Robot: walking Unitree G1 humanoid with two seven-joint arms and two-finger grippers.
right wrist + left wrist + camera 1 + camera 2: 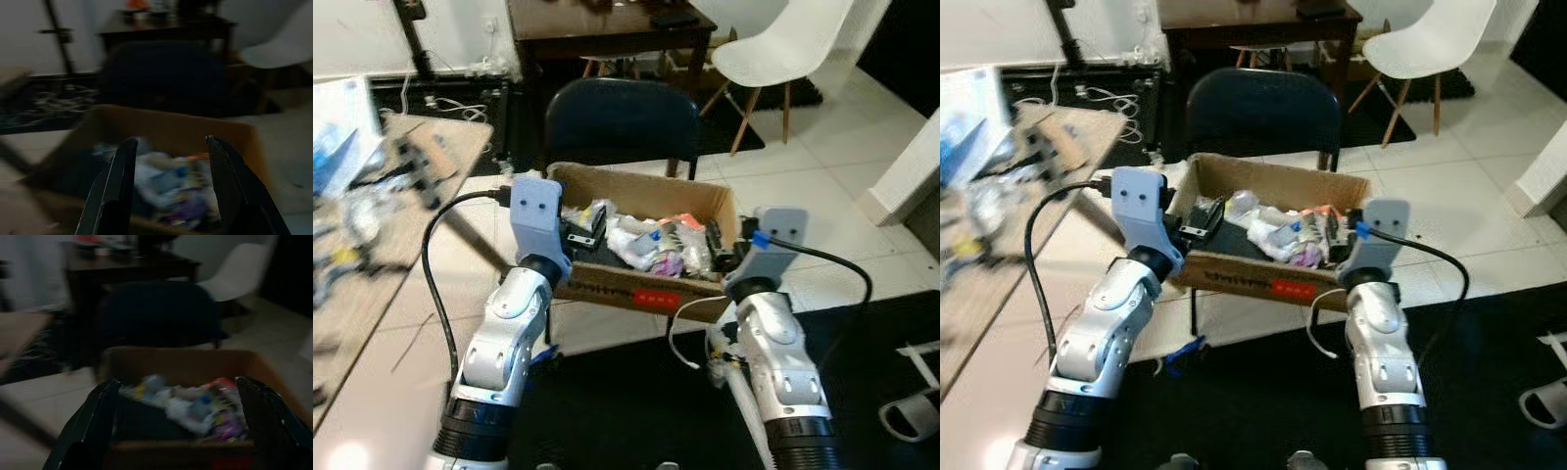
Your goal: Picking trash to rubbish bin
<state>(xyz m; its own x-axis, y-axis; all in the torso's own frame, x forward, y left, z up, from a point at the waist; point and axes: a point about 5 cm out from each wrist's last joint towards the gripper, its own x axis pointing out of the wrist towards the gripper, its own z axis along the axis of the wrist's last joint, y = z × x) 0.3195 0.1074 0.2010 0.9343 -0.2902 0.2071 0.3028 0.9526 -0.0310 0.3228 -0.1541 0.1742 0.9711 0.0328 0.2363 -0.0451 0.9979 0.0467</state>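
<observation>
A dark office chair [622, 122] is seen before a dark wooden desk [607, 29]; a white chair [783, 44] stands rightward, and what may be cables clutter a worktop [372, 225] at left.

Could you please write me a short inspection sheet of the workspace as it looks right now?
Surface: pale tiled floor with a black mat beneath the robot.
Job's things: open cardboard box holding mixed trash, close ahead.
Clutter: wooden table on the robot's left, strewn with blurred items.
Grippers: left gripper and right gripper both open, empty, raised at the box's near edge.
Cables: black cable looping from the left wrist, another from the right; white cord near the right arm.
Surroundings: dark chair behind the box, white chair, dark wooden table.
</observation>
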